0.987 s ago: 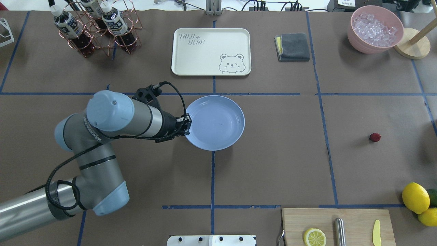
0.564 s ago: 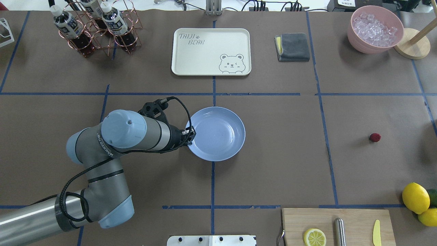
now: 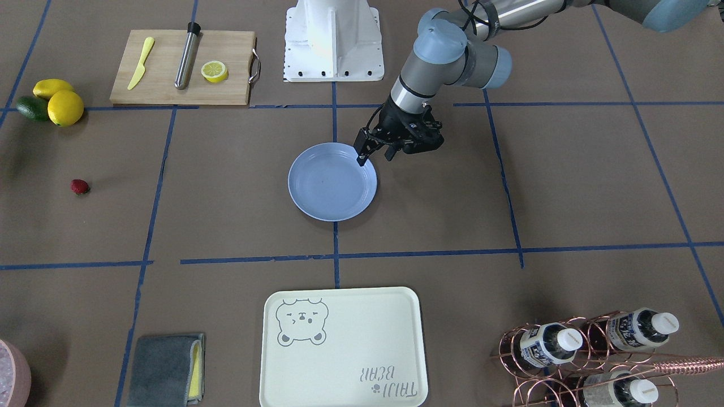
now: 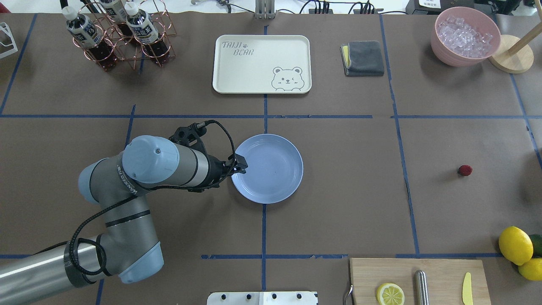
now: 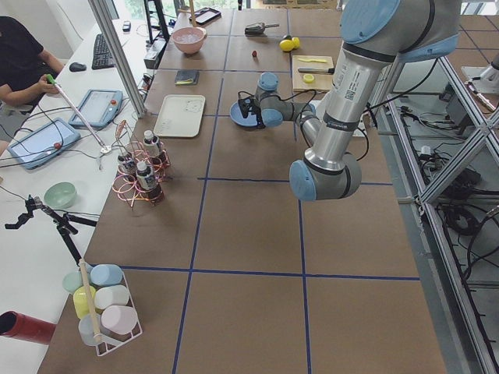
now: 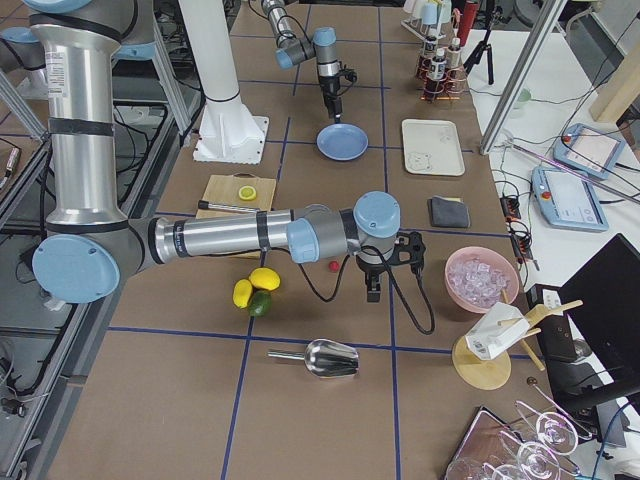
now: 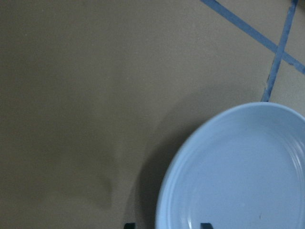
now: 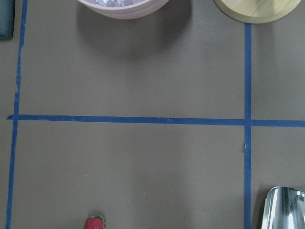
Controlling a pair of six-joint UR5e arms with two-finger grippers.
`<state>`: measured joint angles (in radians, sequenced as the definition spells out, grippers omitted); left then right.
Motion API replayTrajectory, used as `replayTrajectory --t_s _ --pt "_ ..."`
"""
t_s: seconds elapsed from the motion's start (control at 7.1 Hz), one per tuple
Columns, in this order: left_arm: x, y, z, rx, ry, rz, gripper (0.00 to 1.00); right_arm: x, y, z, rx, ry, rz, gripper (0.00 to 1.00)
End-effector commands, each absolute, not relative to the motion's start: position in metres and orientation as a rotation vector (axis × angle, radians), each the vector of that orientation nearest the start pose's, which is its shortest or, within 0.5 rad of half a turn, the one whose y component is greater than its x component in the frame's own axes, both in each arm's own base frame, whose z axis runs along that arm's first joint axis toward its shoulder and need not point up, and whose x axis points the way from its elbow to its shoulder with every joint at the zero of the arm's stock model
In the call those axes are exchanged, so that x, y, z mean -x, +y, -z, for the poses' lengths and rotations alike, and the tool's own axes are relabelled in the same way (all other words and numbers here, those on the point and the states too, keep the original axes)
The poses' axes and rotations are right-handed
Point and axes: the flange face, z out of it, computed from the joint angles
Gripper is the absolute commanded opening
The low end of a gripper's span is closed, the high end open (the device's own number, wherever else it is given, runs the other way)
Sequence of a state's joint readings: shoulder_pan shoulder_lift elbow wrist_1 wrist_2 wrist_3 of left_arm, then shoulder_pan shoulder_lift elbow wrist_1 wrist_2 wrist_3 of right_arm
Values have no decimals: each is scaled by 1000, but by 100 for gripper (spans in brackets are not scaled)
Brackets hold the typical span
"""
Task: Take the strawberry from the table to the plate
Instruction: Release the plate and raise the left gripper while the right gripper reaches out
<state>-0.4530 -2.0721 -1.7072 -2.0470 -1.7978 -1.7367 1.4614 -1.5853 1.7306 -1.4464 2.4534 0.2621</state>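
Observation:
The strawberry (image 4: 465,170) lies alone on the table (image 4: 338,190) at the right, also seen in the front view (image 3: 80,186) and at the bottom edge of the right wrist view (image 8: 94,223). The light blue plate (image 4: 275,178) lies flat at the middle, nothing on it. My left gripper (image 4: 240,165) is open at the plate's left rim. In the left wrist view its fingertips (image 7: 205,224) straddle that rim (image 7: 164,205). My right gripper (image 6: 373,290) shows only in the exterior right view, beside the strawberry (image 6: 333,266); it is open.
A cream bear tray (image 4: 261,63), a grey cloth (image 4: 363,58) and a bottle rack (image 4: 120,34) line the far side. A pink bowl of ice (image 4: 465,36) stands far right. Lemons (image 4: 515,245) and a cutting board (image 4: 419,281) sit near right. A metal scoop (image 6: 322,357) lies beyond.
The plate has come down and toward the robot and now lies flat. My left gripper followed it, and its fingers have spread apart at the rim.

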Motion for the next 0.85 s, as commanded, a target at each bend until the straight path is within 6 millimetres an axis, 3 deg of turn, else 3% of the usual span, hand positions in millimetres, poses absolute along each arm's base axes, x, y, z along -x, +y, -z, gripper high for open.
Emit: replayTrajectory --t_s 0.0,0.14,0.42,0.7 --pt "-481 -401 -221 23 1073 368 100 45 -496 -553 -85 -865 -16 100" --pt "-451 -415 -209 3 1046 366 100 81 -488 -550 -99 -876 -41 100" --pt "-400 -457 -213 -69 1012 385 100 131 -447 -569 -157 -864 -67 100" --pt "-371 -473 -212 -123 979 365 100 176 -435 -571 -138 -826 -71 100"
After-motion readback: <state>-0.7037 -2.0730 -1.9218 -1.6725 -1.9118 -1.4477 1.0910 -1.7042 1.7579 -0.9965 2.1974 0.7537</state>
